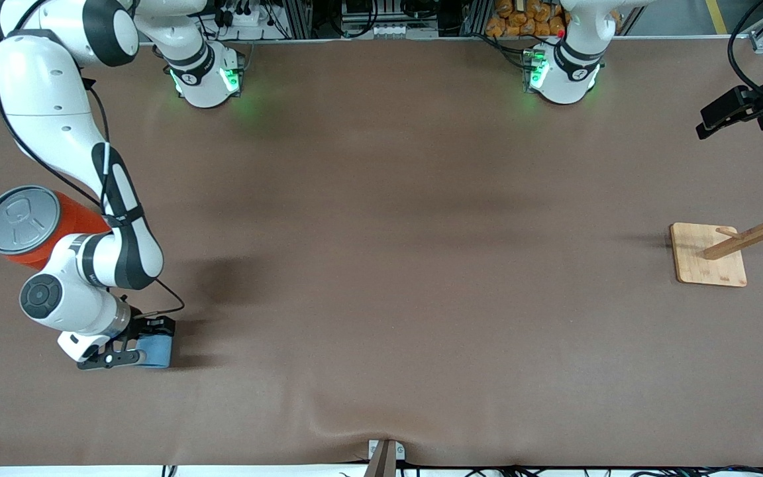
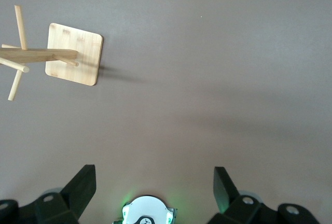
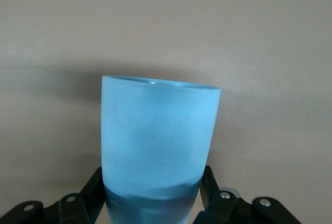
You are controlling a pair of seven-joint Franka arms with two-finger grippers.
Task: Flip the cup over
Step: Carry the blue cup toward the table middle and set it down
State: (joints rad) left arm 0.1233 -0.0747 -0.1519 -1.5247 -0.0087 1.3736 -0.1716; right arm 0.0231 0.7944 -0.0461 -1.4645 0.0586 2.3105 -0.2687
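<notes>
You are looking at the cup (image 1: 155, 350) lying on its side on the table (image 1: 381, 298), toward the right arm's end and near the front camera's edge. The right gripper (image 1: 131, 342) is sitting around it, a finger (image 3: 91, 193) pressing on each side. The can (image 1: 37, 225) is standing farther from the front camera than the cup, beside the right arm. The wooden rack (image 1: 729, 248) is standing at the left arm's end, well apart from both. The left gripper (image 2: 154, 185) is waiting high over that end, fingers spread.
</notes>
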